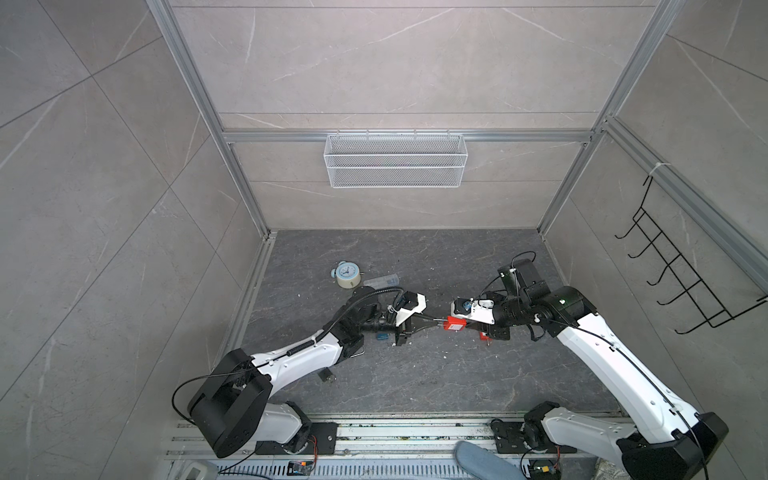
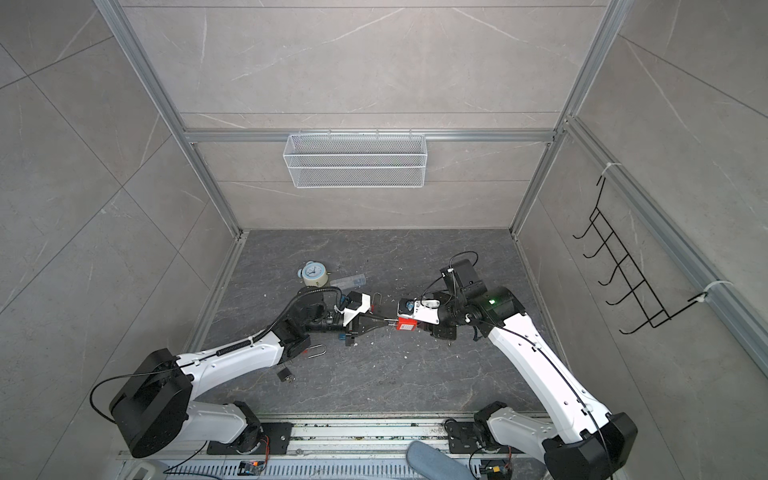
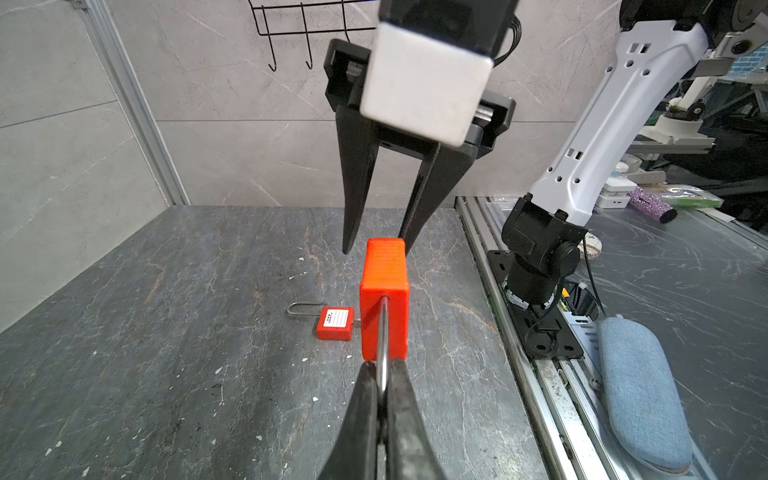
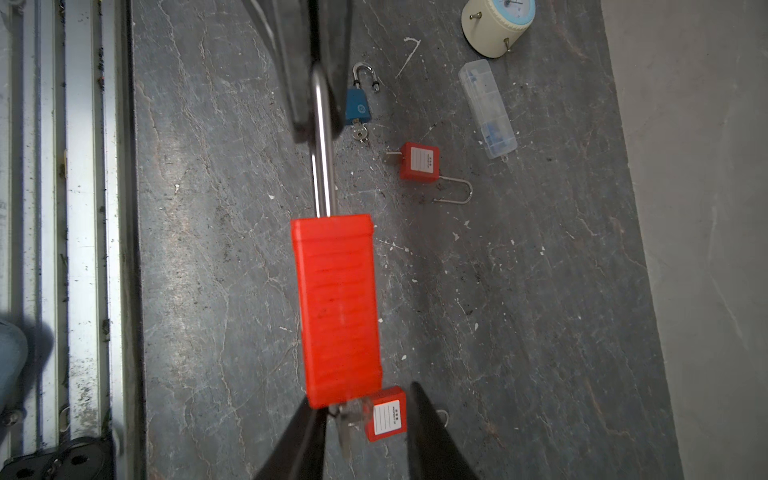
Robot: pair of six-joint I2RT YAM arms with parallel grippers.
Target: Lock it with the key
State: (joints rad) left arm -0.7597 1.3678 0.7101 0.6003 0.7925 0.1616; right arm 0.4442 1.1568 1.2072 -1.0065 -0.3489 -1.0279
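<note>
L gripper (image 3: 384, 368) pinched tight on the steel shackle (image 4: 323, 158). Red padlock (image 1: 454, 323) is held off the table (image 1: 415, 374), mid-workspace in both top views, shackle toward 9 o'clock, key end toward 3. R gripper (image 4: 365, 399) spread, one finger either side of the key (image 4: 345, 419), no grip yet. Lock looks rigid, light-ish; smooth shackle prob. lets the body swivel. Key's tiny and thin, so take its flat head squarely and twist gently.

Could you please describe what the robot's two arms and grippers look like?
The left arm and right arm have white shells with black joints and bases; thin black cables run along them. The left gripper and right gripper have tapered black fingers. A green light glows on the right arm.
</note>
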